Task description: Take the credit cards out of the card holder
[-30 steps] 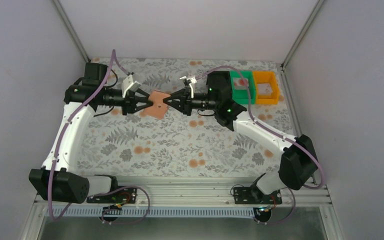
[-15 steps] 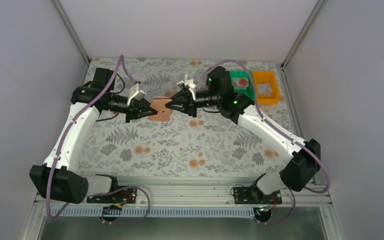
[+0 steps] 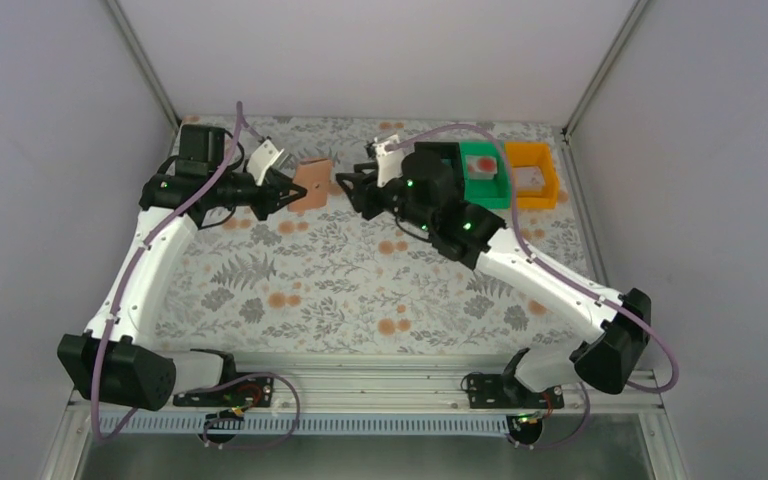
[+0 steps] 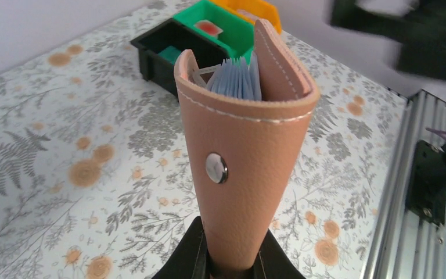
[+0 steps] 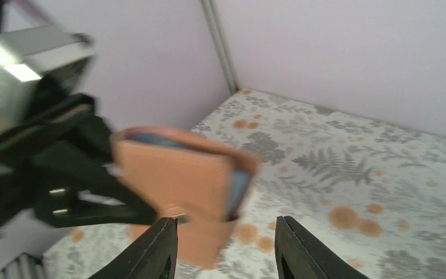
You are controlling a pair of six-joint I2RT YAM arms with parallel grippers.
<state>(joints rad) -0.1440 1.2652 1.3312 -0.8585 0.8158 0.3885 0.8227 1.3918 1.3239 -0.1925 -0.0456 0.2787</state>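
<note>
Card holder position: The salmon-tan soft bifold card holder is held clear of the floral-patterned counter, near its far edge, between the two claws. Its open mouth is turned toward the right arm.
Left claw: The left claw is pressed together on the folded end of the card holder, just below the metal snap.
Right claw: The right claw is spread with nothing pinched, and is set just beside the mouth without touching it.
Credit cards: A teal card is seen in the black plastic bin, and a white card with a red mark in the green plastic bin. A pale corner among the light blue pockets is judged to be a card inside, though this cannot be confirmed.
Risk, grip: Only the narrow end is pinched, so a pull on a tight card could drag or twist the card holder out of the left claw.
Risk, aim: The pockets are packed close, so a pocket lip or the outer flap could be pinched instead of a card.
Risk, drop: A thin card caught by its edge alone could be lost onto the counter.
Left arm pose: The elbow is raised and the forearm is reached to the far left, with the wrist pointed toward the centre.
Right arm pose: The arm is stretched diagonally from the near right to the far centre, with the wrist aimed leftward at the mouth.
</note>
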